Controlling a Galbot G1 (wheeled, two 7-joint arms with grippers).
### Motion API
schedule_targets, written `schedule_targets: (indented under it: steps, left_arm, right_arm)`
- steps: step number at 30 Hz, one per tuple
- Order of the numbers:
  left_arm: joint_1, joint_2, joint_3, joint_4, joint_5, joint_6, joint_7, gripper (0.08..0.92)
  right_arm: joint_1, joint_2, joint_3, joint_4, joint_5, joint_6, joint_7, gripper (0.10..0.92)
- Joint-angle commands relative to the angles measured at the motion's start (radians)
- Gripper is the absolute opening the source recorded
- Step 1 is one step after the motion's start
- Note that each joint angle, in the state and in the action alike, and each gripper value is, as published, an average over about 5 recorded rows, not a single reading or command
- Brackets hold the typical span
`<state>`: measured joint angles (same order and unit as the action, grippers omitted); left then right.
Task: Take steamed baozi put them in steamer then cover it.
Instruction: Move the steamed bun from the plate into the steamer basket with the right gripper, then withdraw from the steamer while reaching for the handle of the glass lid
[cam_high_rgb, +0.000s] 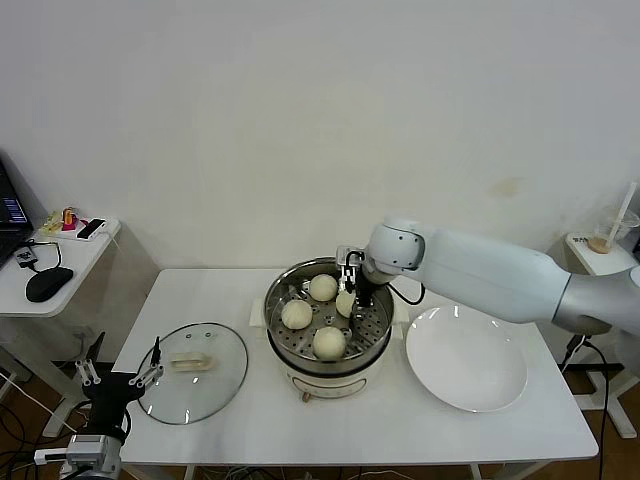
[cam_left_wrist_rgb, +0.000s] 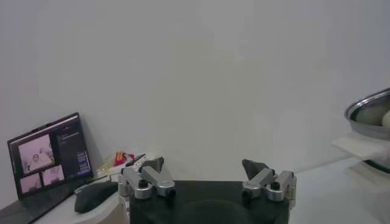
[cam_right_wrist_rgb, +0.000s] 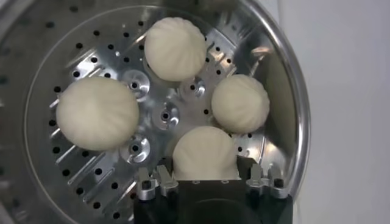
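Glass, the cover (cam_high_rgb: 192, 371) lies flat on the table (cam_high_rgb: 300, 430) at the left, just beyond the parked left gripper (cam_high_rgb: 118, 379), whose fingers spread wide and empty. In the middle, the steamer (cam_high_rgb: 372, 345) holds all four steamed baozi (cam_high_rgb: 296, 314). The right gripper (cam_right_wrist_rgb: 207, 180) reaches into the steamer with its fingers closed round the fourth bun. It should probably let go gently and rise straight up, clear of the rim. At the right sits a bare white plate (cam_high_rgb: 466, 358), out of the way.
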<state>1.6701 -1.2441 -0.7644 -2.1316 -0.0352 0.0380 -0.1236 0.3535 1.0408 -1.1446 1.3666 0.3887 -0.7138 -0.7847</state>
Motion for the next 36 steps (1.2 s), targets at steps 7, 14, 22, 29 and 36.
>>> schedule_targets:
  steps: [7,14,22,29,36]
  left_arm:
    - [0.001,-0.003,0.000,0.001,0.000,-0.001,-0.001,0.823]
    - [0.000,-0.002,-0.001,-0.003,-0.004,-0.002,0.000,0.823]
    - [-0.004,-0.001,0.003,0.001,-0.010,-0.002,-0.001,0.823]
    - [-0.015,-0.011,0.030,0.007,-0.009,-0.008,-0.003,0.823]
    - [-0.016,-0.019,0.056,0.010,-0.005,-0.021,-0.004,0.823]
  right_arm:
    - [0.044,-0.043,-0.006,0.064,0.005,-0.015,-0.018,0.710]
    - [0.103,-0.156,0.042,0.208,0.005,-0.014,0.010,0.819]
    - [-0.061,-0.400,0.198,0.400,0.180,0.127,0.500,0.823]
    - [-0.632,-0.510,0.708,0.459,0.181,0.486,0.863,0.823]
    - [-1.332,-0.263,1.498,0.530,-0.013,0.684,0.801,0.823]
